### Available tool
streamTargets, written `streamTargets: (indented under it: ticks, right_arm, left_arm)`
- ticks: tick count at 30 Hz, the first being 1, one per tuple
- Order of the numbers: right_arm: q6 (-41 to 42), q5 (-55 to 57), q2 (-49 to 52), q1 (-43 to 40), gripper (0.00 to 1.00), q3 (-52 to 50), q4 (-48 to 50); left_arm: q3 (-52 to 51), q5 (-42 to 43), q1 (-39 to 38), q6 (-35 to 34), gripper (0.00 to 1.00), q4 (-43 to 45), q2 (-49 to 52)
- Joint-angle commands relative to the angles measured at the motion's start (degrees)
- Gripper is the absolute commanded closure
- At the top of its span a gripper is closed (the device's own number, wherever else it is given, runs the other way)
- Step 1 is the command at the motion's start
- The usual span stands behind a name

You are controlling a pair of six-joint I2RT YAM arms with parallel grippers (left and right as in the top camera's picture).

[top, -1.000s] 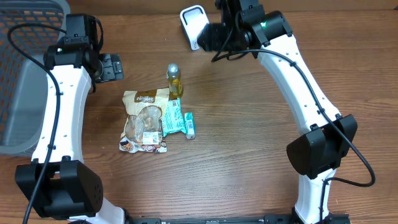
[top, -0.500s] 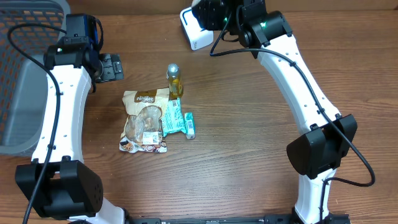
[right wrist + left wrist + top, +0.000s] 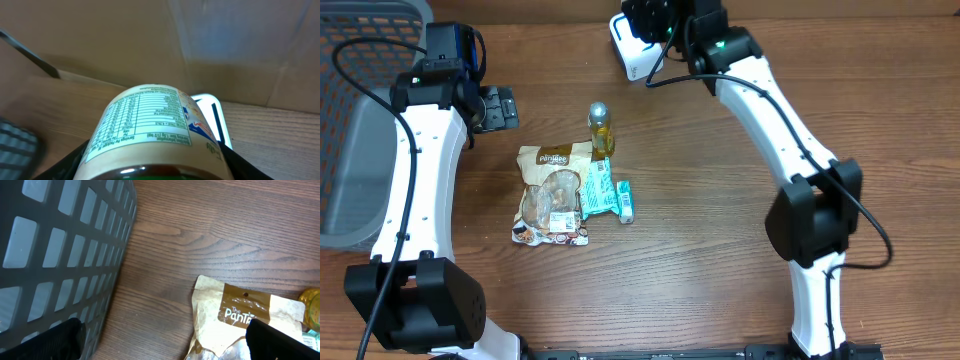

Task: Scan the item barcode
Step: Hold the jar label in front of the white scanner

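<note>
Brown wooden surface (image 3: 700, 250) bore a grey plastic mesh basket (image 3: 360, 120) beside the wide-open left hand (image 3: 498, 106), then a white boxy scanner (image 3: 632, 45), close by which the right hand (image 3: 652, 15) clamped a round labelled jar (image 3: 150, 120) whose barcode might face away, spoiling the read.

Basket (image 3: 350, 150) left of snack bag (image 3: 552, 195); bottle (image 3: 601, 130) behind; scanner (image 3: 632, 55) rear.

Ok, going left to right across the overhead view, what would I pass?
Grey basket → left arm's fingers → snack bag → small yellow bottle → white scanner. The teal packet overlaps the bottle, so it is left out.
</note>
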Motion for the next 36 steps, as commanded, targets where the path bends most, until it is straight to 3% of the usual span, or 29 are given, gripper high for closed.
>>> streamTargets:
  ticks: [1, 11, 36]
  right_arm:
    - [-4.4, 1.6, 3.0, 0.1, 0.76, -0.2, 3.1]
    - [-7.4, 3.3, 8.4, 0.1, 0.76, -0.2, 13.7]
    - [-7.4, 5.9, 17.6, 0.0, 0.72, -0.2, 28.7]
  left_arm:
    - [1.2, 0.1, 0.6, 0.9, 0.01, 0.1, -0.7]
    - [1.2, 0.1, 0.6, 0.9, 0.00, 0.1, -0.7]
    - [1.2, 0.1, 0.6, 0.9, 0.00, 0.1, -0.7]
